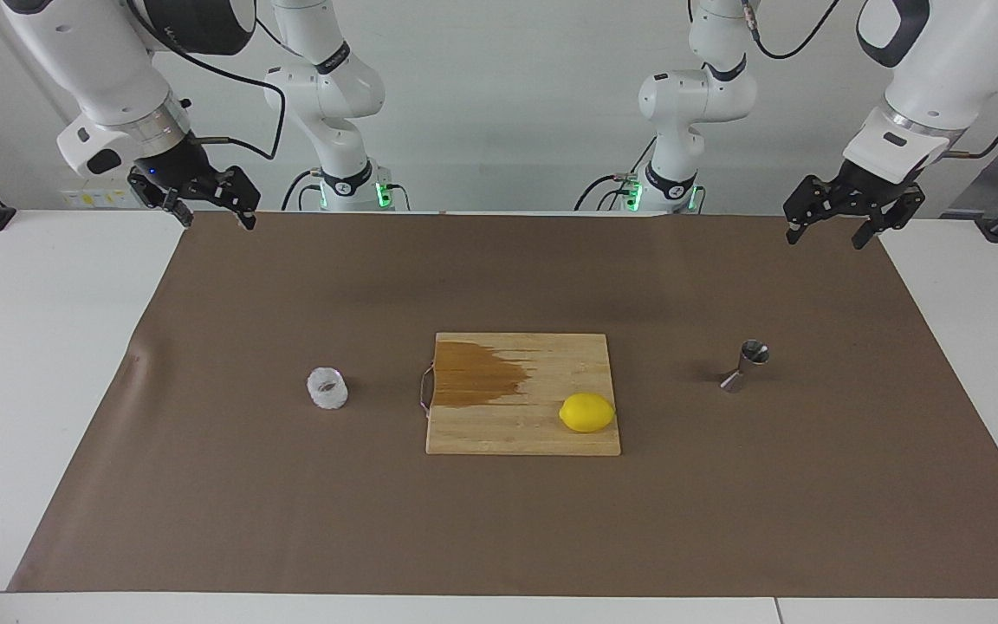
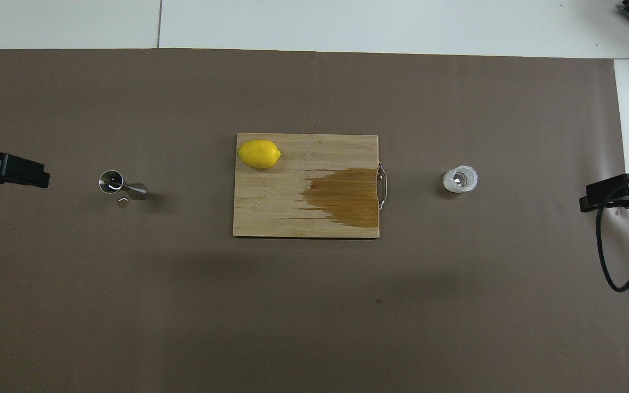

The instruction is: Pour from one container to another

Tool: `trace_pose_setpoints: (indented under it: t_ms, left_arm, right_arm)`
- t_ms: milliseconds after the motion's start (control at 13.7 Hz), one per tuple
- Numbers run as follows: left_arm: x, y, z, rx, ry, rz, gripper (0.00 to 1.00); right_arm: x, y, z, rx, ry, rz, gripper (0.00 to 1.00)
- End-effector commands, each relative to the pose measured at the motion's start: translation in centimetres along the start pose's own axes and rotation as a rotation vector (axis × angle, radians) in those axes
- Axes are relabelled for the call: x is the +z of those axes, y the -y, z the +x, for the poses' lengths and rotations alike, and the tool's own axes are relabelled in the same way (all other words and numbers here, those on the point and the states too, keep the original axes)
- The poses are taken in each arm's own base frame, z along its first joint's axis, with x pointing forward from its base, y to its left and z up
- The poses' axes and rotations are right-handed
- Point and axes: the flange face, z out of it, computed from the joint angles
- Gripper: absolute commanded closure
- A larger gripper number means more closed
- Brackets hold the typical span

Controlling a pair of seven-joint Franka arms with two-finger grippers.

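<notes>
The frosted, bumpy glass cup (image 1: 327, 388) (image 2: 461, 179) stands upright on the brown mat toward the right arm's end of the table. The steel hourglass jigger (image 1: 746, 366) (image 2: 120, 185) stands upright toward the left arm's end. Both arms wait raised, away from both containers. My right gripper (image 1: 215, 218) (image 2: 620, 194) hangs open and empty over the mat, on the cup's side. My left gripper (image 1: 826, 238) (image 2: 6, 169) hangs open and empty over the mat on the jigger's side.
A wooden cutting board (image 1: 523, 438) (image 2: 292, 218) with a metal handle lies between cup and jigger, with a dark wet patch (image 1: 477, 374) on it. A yellow lemon (image 1: 586, 412) (image 2: 259, 154) rests on the board, on its jigger side. A cable (image 2: 606, 256) hangs by the right gripper.
</notes>
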Motion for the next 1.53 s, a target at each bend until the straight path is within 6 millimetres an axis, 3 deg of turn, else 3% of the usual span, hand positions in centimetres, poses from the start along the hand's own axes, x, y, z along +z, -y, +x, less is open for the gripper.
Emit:
trace_pose_setpoints:
  t_ms: [0,364,728,947,1238,1456]
  left_arm:
    - [-0.2,0.0,-1.0,0.014,0.011,0.001,0.0]
    - [-0.3,0.8,-1.2,-0.026,0.016,-0.002,0.0]
    - [2.0,2.1,-1.7,-0.357,0.011,-0.011,0.0]
    - [5.3,3.4,-1.8,-0.621,0.05,-0.02,0.0]
    - [9.0,7.2,-2.9,-0.94,0.061,-0.161,0.0]
    - [13.4,7.8,-4.1,-1.177,0.161,-0.247,0.0]
  right_arm:
    - [-0.2,-0.2,0.0,0.016,0.006,-0.003,0.0]
    - [-0.2,-0.2,0.1,0.016,0.005,-0.003,0.0]
    - [-0.2,-0.2,0.0,0.016,0.006,-0.003,0.0]
    - [-0.2,-0.2,0.1,0.016,0.005,-0.003,0.0]
    - [-0.2,-0.2,0.1,0.016,0.005,-0.003,0.0]
    - [-0.2,-0.2,0.1,0.016,0.005,-0.003,0.0]
